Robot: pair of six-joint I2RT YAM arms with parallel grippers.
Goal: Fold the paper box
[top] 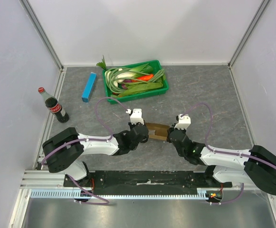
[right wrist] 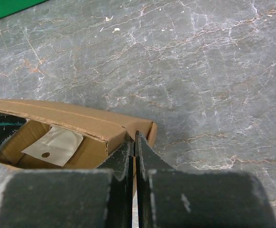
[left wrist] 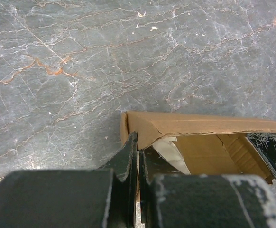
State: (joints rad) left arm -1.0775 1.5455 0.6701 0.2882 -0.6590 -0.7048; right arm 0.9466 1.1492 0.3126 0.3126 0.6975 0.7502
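The paper box is brown cardboard, partly formed into an open tray, and sits mid-table between my two arms. My left gripper is shut on its left end wall, and the left wrist view shows the fingertips pinching that thin wall at the corner. My right gripper is shut on the right end wall. The box's long wall runs across both wrist views. A white card with a small hole lies inside the box.
A green tray of vegetables stands at the back centre. A slim blue box lies to its left. A cola bottle stands near the left wall. White walls enclose the grey marbled table on three sides.
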